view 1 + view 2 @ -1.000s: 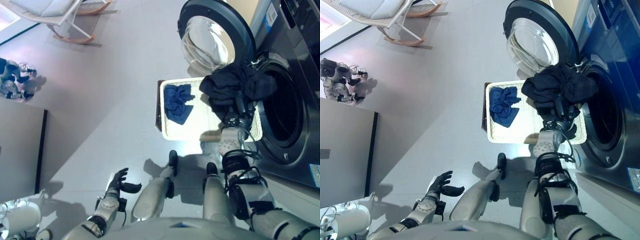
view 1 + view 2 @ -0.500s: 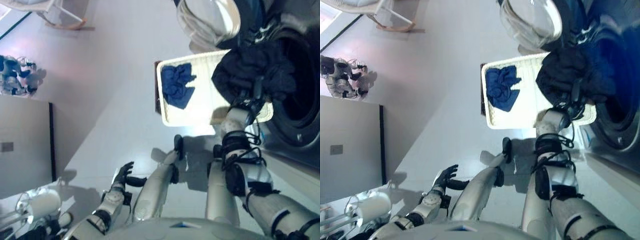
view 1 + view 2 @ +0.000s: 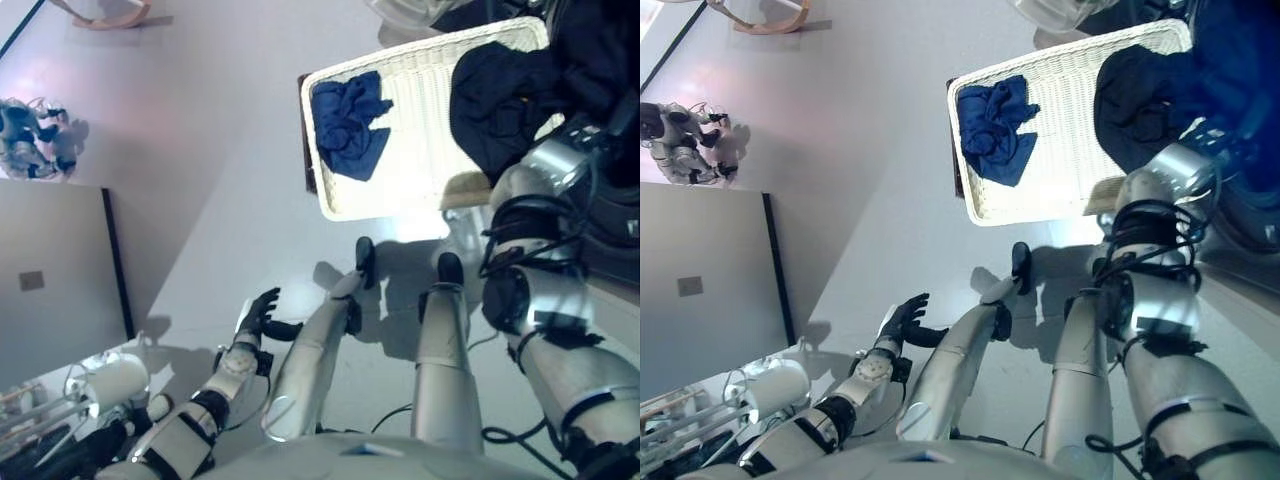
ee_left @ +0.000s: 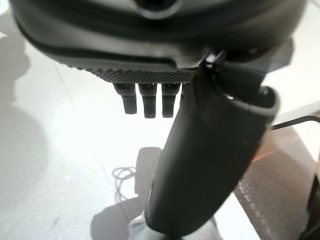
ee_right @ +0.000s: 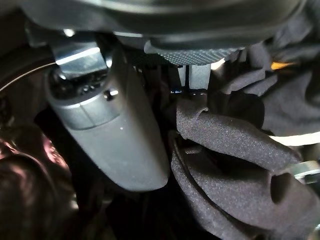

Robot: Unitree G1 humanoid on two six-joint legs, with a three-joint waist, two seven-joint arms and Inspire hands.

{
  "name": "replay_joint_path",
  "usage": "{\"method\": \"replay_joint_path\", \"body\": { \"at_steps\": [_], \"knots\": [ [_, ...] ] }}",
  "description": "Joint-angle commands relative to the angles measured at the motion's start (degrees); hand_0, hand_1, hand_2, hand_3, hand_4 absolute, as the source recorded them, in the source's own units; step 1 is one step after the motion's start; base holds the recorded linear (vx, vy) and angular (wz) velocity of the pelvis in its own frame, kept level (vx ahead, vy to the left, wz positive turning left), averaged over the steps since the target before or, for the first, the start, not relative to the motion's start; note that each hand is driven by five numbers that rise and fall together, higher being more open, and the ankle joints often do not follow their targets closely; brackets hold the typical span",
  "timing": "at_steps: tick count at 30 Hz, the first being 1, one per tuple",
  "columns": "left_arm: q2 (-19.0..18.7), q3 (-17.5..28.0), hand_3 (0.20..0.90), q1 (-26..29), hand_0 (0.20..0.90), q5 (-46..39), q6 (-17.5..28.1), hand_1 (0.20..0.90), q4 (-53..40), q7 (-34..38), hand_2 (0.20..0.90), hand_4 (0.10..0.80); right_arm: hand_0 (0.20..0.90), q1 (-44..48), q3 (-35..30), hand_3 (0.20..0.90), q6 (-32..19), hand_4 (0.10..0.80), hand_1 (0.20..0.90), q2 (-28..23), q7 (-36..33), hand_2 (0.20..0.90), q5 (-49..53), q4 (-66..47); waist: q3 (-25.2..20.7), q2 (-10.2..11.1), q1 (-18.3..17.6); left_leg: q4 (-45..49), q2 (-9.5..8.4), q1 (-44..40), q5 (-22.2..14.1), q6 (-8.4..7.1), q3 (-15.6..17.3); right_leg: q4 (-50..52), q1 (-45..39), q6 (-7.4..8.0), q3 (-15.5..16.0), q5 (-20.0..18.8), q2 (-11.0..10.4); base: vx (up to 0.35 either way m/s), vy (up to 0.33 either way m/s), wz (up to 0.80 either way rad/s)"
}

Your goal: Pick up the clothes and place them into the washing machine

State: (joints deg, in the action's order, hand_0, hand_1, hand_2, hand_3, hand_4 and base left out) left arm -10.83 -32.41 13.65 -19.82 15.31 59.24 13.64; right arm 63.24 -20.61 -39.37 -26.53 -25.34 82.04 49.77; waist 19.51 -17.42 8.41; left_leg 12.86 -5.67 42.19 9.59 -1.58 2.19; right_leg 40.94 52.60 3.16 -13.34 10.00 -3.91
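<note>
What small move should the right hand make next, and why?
Probably carry the black garment further right into the washing machine before letting go. The right hand grips its folds, and the cloth is at the machine's opening, beside the white basket, where a blue cloth waits.

Home laundry corner: wicker basket (image 3: 420, 150), rocking chair (image 3: 765, 18).
</note>
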Motion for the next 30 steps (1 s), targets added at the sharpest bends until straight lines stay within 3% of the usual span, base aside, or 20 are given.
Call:
{"method": "replay_joint_path", "body": {
  "at_steps": [1, 8, 9, 10, 11, 21, 25, 30],
  "knots": [
    [-3.5, -0.5, 0.9, -1.7, 0.9, -1.2, 2.5, 0.9, 0.8, 1.7, 0.9, 0.8, 0.3, 9.0, 6.7, 0.3, -3.0, 0.4, 0.3, -11.9, 4.2, 0.3, -3.3, -3.2, -6.4, -3.7, 0.9, 6.5, -3.0, 1.4, -9.6, 1.23, 1.3, -12.2, -3.7, -0.37, 0.2, -6.9, -2.1, 0.098, 0.047, 0.08],
    [-3.9, -0.1, 0.9, -3.4, 0.9, -0.3, 2.8, 0.9, -0.5, 1.8, 0.9, 0.8, 0.3, 13.1, 11.4, 0.3, -0.8, 0.4, 0.3, -21.3, 2.8, 0.3, -6.2, 2.0, -8.9, -6.1, 2.6, 3.6, -5.3, -1.1, -9.0, 0.98, 1.4, -12.4, -5.0, -0.13, -0.5, -5.8, -3.7, 0.096, 0.042, 0.12],
    [-3.9, -0.4, 0.9, -3.5, 0.9, -0.4, 2.8, 0.9, -0.6, 1.7, 0.9, 0.8, 0.472, 13.9, 12.1, 0.472, -0.7, 0.515, 0.472, -22.0, 2.5, 0.472, -6.4, 2.2, -9.0, -6.3, 2.6, 3.2, -5.45, -1.3, -9.0, 0.97, 1.4, -12.6, -5.0, -0.08, -0.7, -5.8, -3.8, 0.076, 0.037, 0.11],
    [-3.7, -0.5, 0.9, -3.6, 0.9, -0.4, 2.7, 0.9, -0.6, 1.6, 0.9, 0.8, 0.568, 14.2, 13.0, 0.568, 0.1, 0.579, 0.568, -22.6, 2.2, 0.568, -7.2, 2.9, -9.1, -6.6, 2.8, 2.6, -5.58, -1.7, -8.9, 0.97, 1.4, -13.0, -5.2, 0.02, -0.8, -5.9, -4.0, 0.069, 0.026, 0.09],
    [-3.6, -0.7, 0.9, -3.7, 0.9, -0.3, 2.7, 0.9, -0.6, 1.7, 0.9, 0.8, 0.9, 14.2, 13.7, 0.9, 0.6, 0.8, 0.9, -22.9, 1.9, 0.9, -8.0, 3.3, -9.1, -6.7, 2.8, 2.3, -5.63, -1.9, -8.8, 0.97, 1.4, -13.4, -5.4, 0.08, -0.8, -6.0, -4.0, 0.07, 0.021, 0.06],
    [-2.4, -0.7, 0.9, -4.7, 0.9, -0.3, 2.2, 0.9, -1.6, 1.7, 0.9, 0.8, 0.9, 10.9, 11.4, 0.9, 1.2, 0.8, 0.9, -20.5, 0.9, 0.9, -8.8, 5.5, -8.6, -7.5, 2.6, 0.6, -5.78, -3.4, -8.2, 1.21, 0.9, -15.8, -8.0, 0.3, 0.2, -6.8, -3.9, 0.037, 0.004, 0.0],
    [-2.4, -0.7, 0.9, -5.0, 0.9, -0.4, 2.1, 0.9, -1.9, 1.5, 0.9, 0.8, 0.9, 10.4, 11.8, 0.9, 1.8, 0.8, 0.9, -18.8, 1.9, 0.9, -8.4, 6.0, -8.4, -7.3, 2.8, 0.0, -5.64, -4.0, -8.0, 1.24, 0.7, -16.2, -8.8, 0.41, 0.5, -7.0, -3.9, 0.0, 0.0, 0.0],
    [-2.1, 0.2, 0.9, -5.1, 0.9, -0.3, 1.7, 0.9, -0.3, 1.4, 0.9, 0.8, 0.9, 7.6, 14.1, 0.9, 6.1, 0.8, 0.9, -15.7, 1.3, 0.9, -13.8, 9.1, -7.2, -5.9, 2.4, -0.2, -4.92, -4.8, -7.9, 1.52, 0.9, -17.4, -10.5, 0.71, 1.4, -7.6, -3.6, 0.0, 0.0, 0.0]
  ]
}}
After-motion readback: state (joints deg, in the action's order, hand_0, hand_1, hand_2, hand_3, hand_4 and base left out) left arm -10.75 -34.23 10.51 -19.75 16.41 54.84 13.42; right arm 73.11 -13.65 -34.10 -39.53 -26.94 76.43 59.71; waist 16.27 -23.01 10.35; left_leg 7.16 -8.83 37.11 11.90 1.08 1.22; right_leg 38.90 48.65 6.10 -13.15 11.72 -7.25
